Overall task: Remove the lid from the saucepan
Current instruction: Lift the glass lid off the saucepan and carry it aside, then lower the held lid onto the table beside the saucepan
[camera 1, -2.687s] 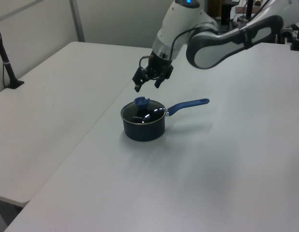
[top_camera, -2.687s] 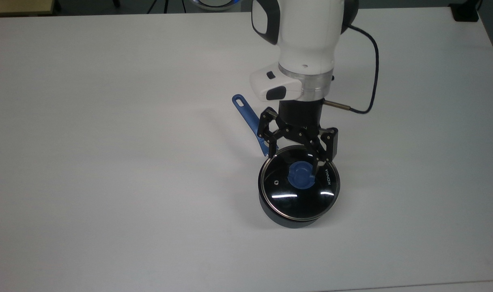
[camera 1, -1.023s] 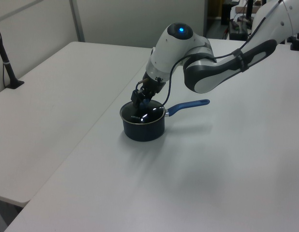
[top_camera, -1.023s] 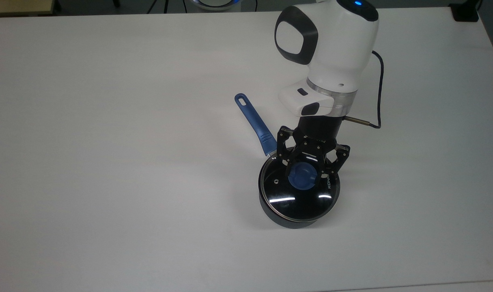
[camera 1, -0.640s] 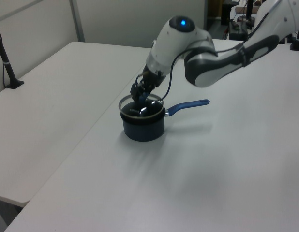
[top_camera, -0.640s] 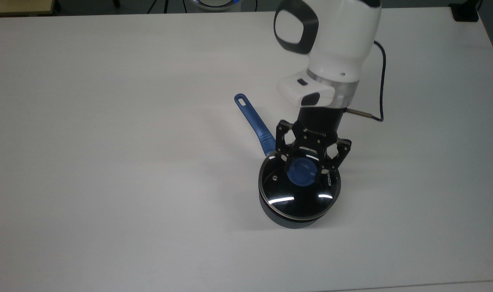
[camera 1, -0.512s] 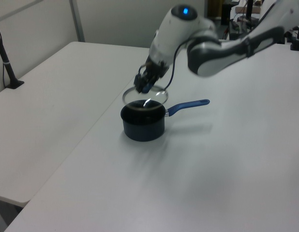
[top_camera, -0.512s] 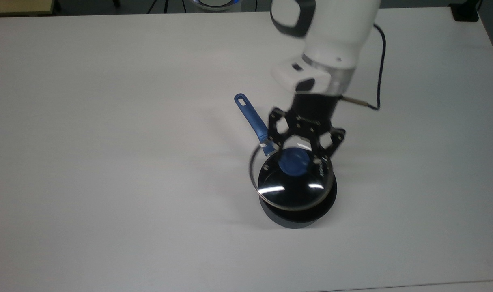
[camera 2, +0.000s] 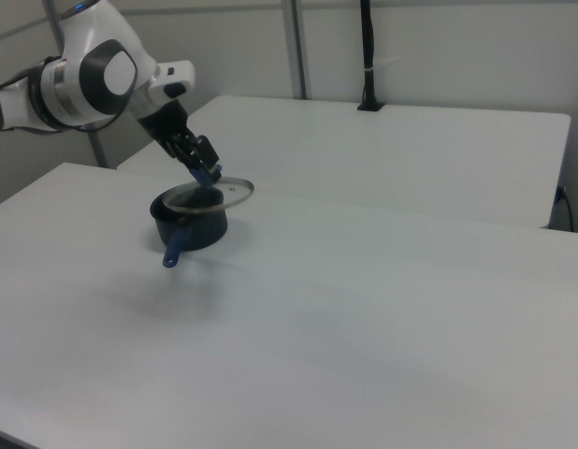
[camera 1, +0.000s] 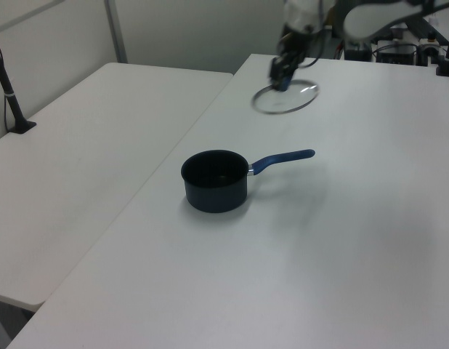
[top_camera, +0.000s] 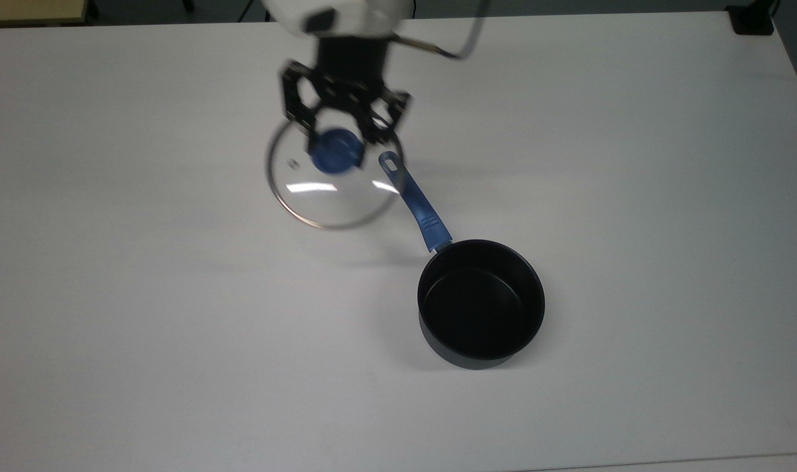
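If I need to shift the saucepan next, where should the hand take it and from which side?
Probably the saucepan's long blue handle, gripped across its narrow width from above. It lies level and clear of the table, pointing to the top view's upper left; the round wall looks too wide to span.

Lab or office room: plain white tables (camera 1: pixel 101 109), partition walls (camera 2: pixel 439 47), robot arm (camera 2: pixel 93 79).

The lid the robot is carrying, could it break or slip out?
The lid looks like clear glass in a metal rim, so a drop would probably crack it. The gripper grips just its small blue knob, so it may wobble. It looks stiff, not floppy.
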`<state>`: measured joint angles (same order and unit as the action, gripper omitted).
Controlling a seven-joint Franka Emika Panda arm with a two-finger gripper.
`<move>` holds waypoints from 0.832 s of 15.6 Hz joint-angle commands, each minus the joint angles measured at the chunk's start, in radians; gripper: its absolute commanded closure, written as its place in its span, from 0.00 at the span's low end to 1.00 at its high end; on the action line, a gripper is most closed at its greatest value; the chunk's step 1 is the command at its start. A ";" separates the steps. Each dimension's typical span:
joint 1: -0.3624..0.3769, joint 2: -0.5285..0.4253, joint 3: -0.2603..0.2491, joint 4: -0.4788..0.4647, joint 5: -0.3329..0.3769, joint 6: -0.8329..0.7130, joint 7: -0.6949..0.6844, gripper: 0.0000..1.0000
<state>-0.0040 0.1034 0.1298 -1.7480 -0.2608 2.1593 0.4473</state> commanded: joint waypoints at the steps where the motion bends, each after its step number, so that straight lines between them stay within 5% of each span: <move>1: -0.187 -0.223 0.090 -0.261 0.096 0.001 -0.224 0.62; 6: -0.283 -0.258 0.088 -0.421 0.115 0.013 -0.429 0.63; 13: -0.306 -0.150 0.088 -0.521 0.114 0.129 -0.446 0.63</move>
<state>-0.3056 -0.0730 0.2041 -2.2515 -0.1672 2.2486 0.0222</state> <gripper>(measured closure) 0.383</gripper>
